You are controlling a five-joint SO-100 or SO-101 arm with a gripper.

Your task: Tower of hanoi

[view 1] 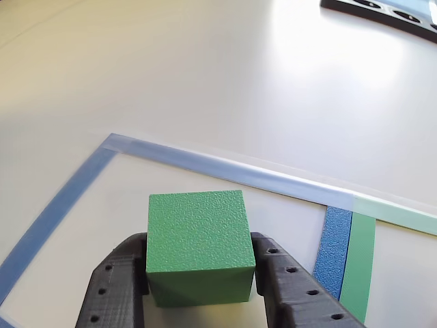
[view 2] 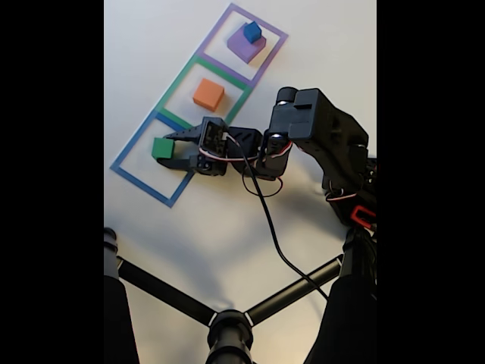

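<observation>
A green cube [view 1: 198,239] sits between the two black fingers of my gripper [view 1: 199,263], which press on its left and right faces. In the fixed view the green cube [view 2: 161,148] is inside the blue taped square [view 2: 132,141], with my gripper [view 2: 169,149] shut on it from the right. An orange cube [view 2: 208,95] lies in the green taped square [view 2: 179,78]. A small blue cube [view 2: 251,32] rests on a purple block [view 2: 244,50] in the purple taped square [view 2: 269,26]. I cannot tell whether the green cube touches the table.
The blue tape line [view 1: 205,164] runs across ahead of the cube, and a green tape strip [view 1: 358,263] lies to its right. A black tripod [view 2: 227,327] spreads at the bottom. A black cable [view 2: 265,212] trails from the arm [view 2: 326,133]. A black object [view 1: 389,10] lies far off.
</observation>
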